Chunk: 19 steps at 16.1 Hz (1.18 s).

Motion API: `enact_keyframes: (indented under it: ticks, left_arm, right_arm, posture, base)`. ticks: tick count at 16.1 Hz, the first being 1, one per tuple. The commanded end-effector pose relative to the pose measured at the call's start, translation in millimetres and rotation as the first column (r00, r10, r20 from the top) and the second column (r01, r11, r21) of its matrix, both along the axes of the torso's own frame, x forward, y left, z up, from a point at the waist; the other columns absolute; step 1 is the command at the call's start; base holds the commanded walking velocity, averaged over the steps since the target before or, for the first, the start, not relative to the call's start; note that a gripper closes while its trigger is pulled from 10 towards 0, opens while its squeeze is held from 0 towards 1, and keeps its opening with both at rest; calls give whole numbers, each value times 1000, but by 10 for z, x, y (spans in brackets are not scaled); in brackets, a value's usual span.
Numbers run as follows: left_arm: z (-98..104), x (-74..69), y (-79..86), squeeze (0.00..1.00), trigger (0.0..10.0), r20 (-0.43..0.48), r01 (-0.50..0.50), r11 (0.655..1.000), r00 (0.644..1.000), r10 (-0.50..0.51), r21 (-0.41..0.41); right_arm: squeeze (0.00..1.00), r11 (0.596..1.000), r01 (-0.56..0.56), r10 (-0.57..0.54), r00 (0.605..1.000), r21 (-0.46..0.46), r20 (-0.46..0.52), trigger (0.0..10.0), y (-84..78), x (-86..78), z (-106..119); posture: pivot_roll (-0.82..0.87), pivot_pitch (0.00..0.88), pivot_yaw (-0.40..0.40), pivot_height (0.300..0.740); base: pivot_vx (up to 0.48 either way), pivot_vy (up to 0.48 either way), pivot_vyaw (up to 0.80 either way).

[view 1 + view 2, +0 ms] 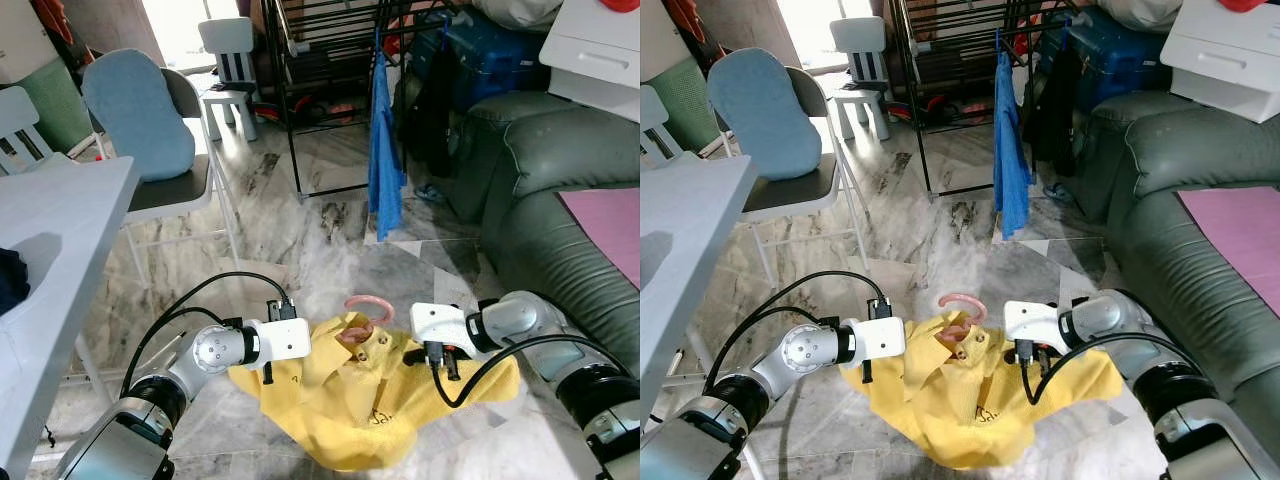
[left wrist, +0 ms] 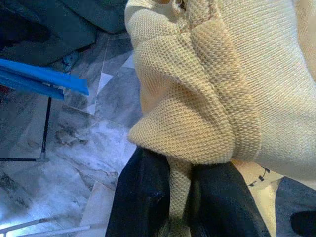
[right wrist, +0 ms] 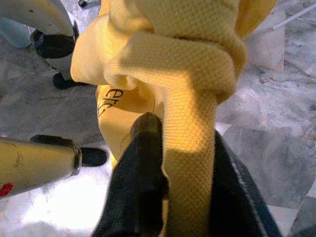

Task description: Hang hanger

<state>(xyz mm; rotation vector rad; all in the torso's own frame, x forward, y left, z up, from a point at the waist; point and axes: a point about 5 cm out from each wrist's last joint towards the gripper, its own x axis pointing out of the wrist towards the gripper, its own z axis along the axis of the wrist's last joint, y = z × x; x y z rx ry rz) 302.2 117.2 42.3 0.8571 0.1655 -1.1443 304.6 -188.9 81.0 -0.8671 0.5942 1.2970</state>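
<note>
Between both grippers: yellow shirt [image 1: 370, 400] on pink hanger [image 1: 368, 306], jaws clamped at each shoulder, hook toward twelve o'clock, drying rack [image 1: 330, 60] beyond.

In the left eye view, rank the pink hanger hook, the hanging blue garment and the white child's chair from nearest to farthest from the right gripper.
Measured from the right gripper:
1. Pink hanger hook, just to its left, poking out of the yellow shirt.
2. Hanging blue garment, ahead on the black rack.
3. White child's chair, far back, left.
</note>
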Motion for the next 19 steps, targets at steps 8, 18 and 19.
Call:
enact_keyframes:
  ticks: [8,18,19]
  left_arm:
    - [94,80,34,0,10000,39,-25,1000,999,25,-16]
    - [189,166,78,1000,10000,-28,-275,908,959,281,-315]
    - [173,151,104,1000,10000,-60,-315,879,947,315,-359]
  right_arm:
    - [0,998,47,-51,996,44,78,0,12,119,84]
    - [0,926,343,-374,887,156,271,0,-69,302,98]
    - [0,898,399,-436,860,186,263,0,-80,296,59]
  posture:
    - [-242,0,97,740]
    - [-253,0,101,740]
    - [-251,0,98,740]
  base:
    - [0,0,0]
    - [0,0,0]
    - [0,0,0]
